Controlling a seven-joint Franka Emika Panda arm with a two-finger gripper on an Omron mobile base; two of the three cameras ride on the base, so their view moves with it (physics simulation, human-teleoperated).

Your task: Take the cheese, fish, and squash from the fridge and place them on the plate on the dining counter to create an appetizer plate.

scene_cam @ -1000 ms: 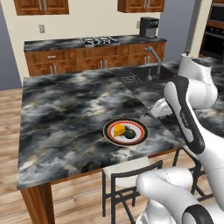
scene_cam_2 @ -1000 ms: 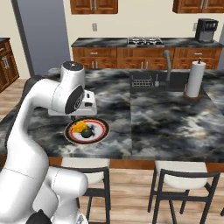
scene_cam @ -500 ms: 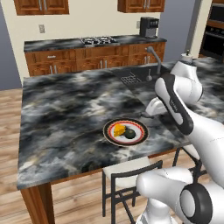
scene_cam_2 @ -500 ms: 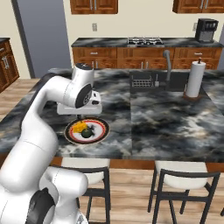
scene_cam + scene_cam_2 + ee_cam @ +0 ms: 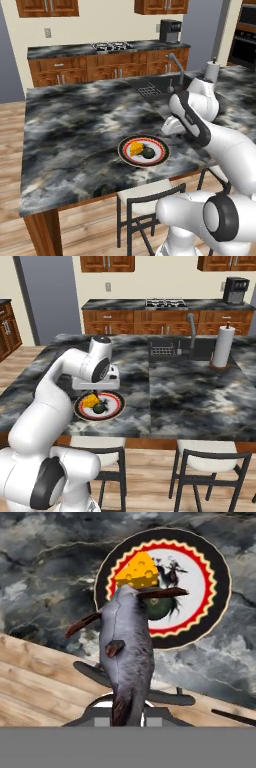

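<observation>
Bending low over the plate (image 5: 220, 577), pincer (image 5: 127, 709) pinching the fish (image 5: 127, 647).

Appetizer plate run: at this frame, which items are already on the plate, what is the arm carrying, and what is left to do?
Done: the cheese and the squash already lie on the plate on the dining counter. In hand: the gripper is shut on the fish, held above the counter near the plate. Left: bring the fish over the plate and release it there.
</observation>
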